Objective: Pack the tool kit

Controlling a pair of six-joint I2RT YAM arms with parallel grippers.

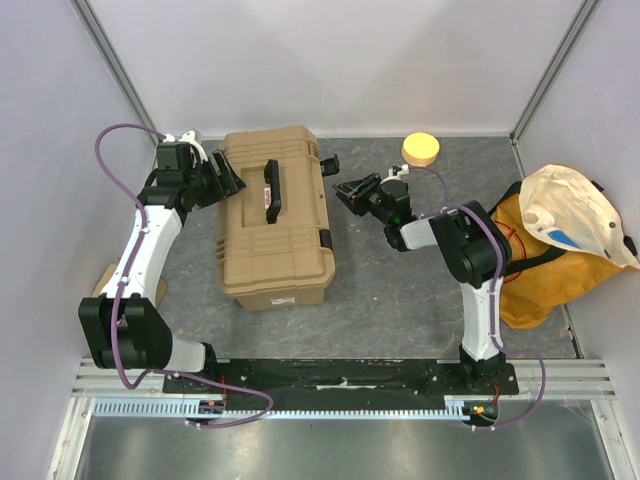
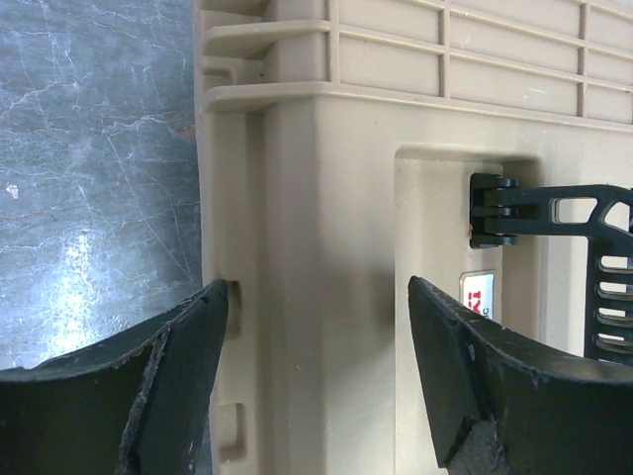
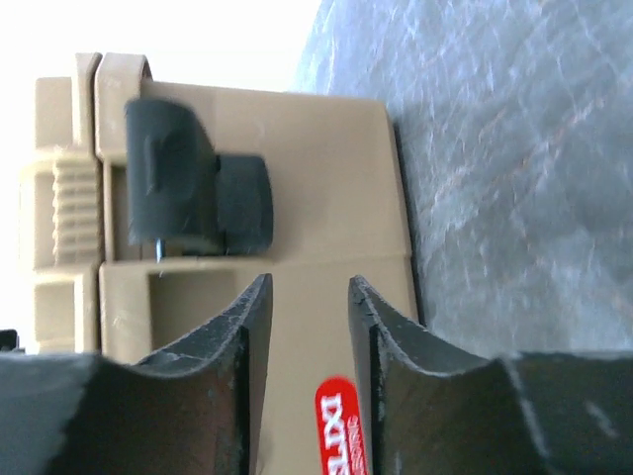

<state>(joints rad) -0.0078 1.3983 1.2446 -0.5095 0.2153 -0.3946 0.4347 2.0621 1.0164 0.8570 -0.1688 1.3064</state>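
The toolbox lay with its lid down and its black handle flat on top. No loose hand tools showed anywhere around it, so I judged the packing itself done and the fastening of the lid to be the step in hand.

My left end effector stood wide open at the toolbox's far left corner. It straddled the ribbed edge there and had hold of nothing; I took it to be bracing the box. My right end effector was just off the toolbox's right side, level with the far latch. Its fingers were narrowed to a slim gap with nothing between them. That latch stuck out from the toolbox wall and looked unfastened. I could not tell whether the near latch on the same side was snapped home.

The next move, as I judged it, called for bringing the right fingers onto the far latch and pressing it flat against the wall, while the left side kept the toolbox from sliding.

Room was uneven. To the right of the toolbox the worktop lay bare as far as the orange bag, with a round yellow thing beyond the far right corner, apart from my fingers. To the left of the toolbox and behind it the white walls stood near, so the left arm had little room to swing. The toolbox's near edge had bare worktop in front of it.
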